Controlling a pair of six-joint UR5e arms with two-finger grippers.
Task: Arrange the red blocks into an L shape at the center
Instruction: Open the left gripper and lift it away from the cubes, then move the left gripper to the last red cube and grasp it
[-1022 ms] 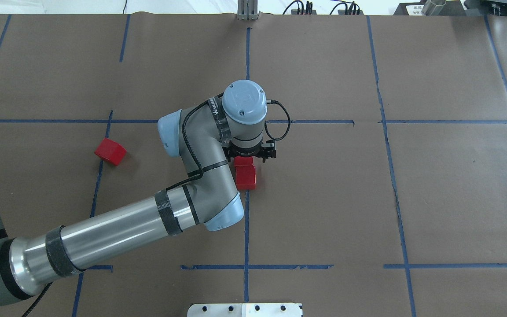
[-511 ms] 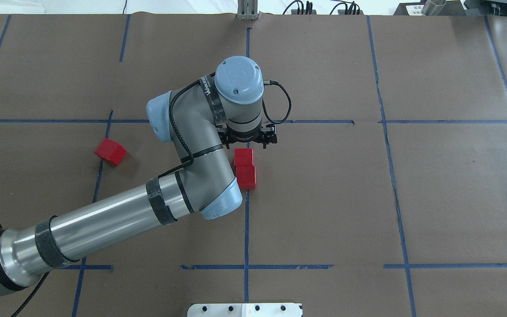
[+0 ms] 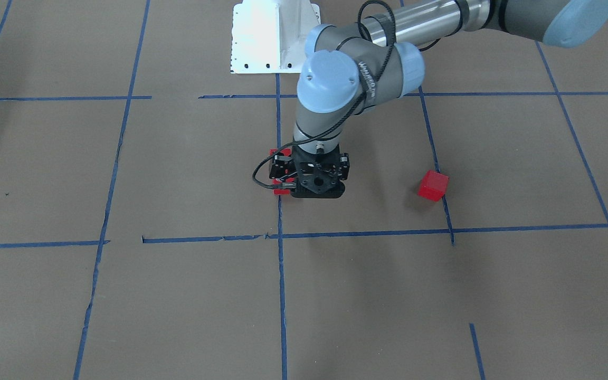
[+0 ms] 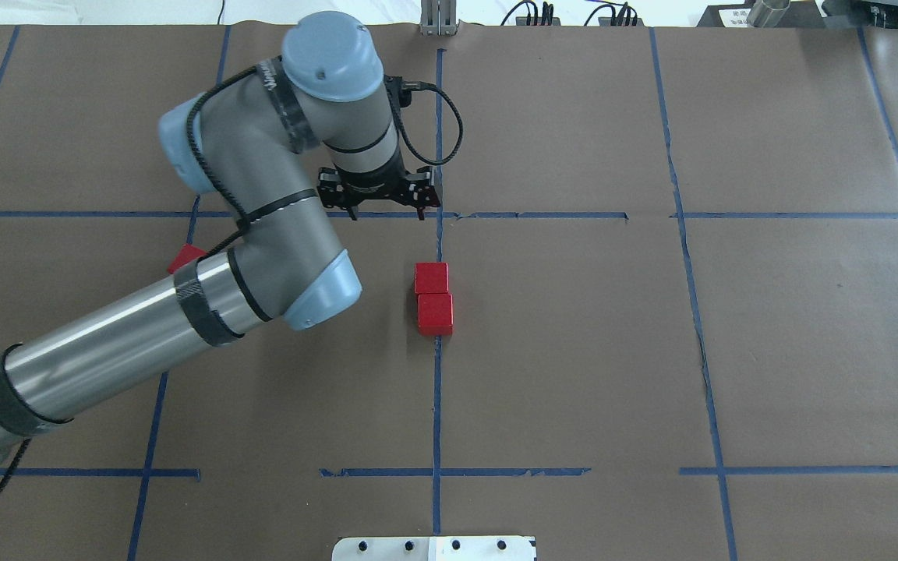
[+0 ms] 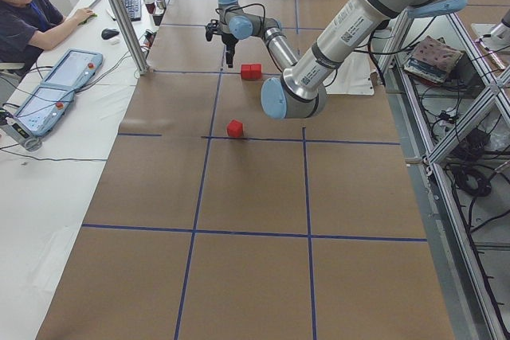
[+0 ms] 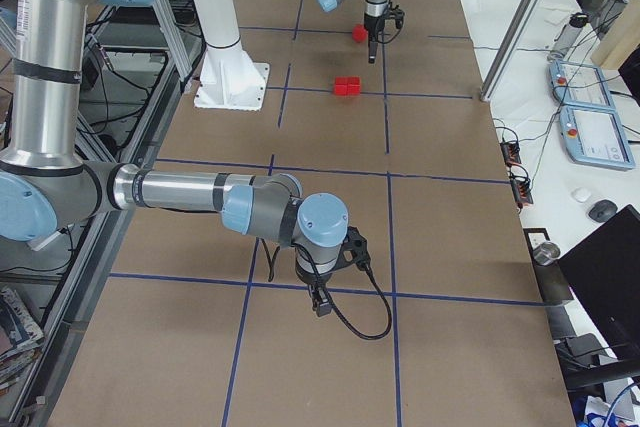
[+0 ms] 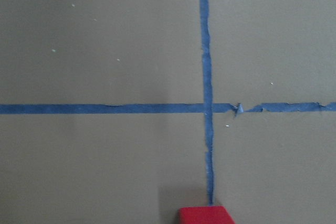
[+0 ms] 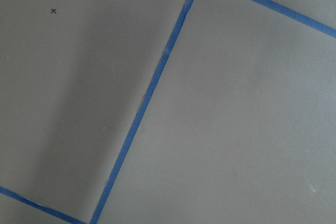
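Observation:
Two red blocks (image 4: 431,277) (image 4: 435,313) lie touching in a short column at the table's centre, on the blue centre line. They also show in the exterior left view (image 5: 252,72) and the exterior right view (image 6: 347,86). The third red block (image 3: 433,185) lies alone on the robot's left, half hidden under the arm in the overhead view (image 4: 184,255). My left gripper (image 4: 387,213) hangs open and empty, above the table beyond the pair. The left wrist view catches the edge of one block (image 7: 206,215). My right gripper (image 6: 320,299) hangs over bare paper far off; it is open.
Brown paper with a blue tape grid (image 4: 437,389) covers the table. The white arm mount (image 3: 269,37) stands at the robot's edge. An operator (image 5: 28,13) sits at a side desk with pendants and a keyboard.
My left gripper has lifted off the far block of the pair and moved away and to the left. Both centre blocks stay put; the arm now partly covers the lone block.

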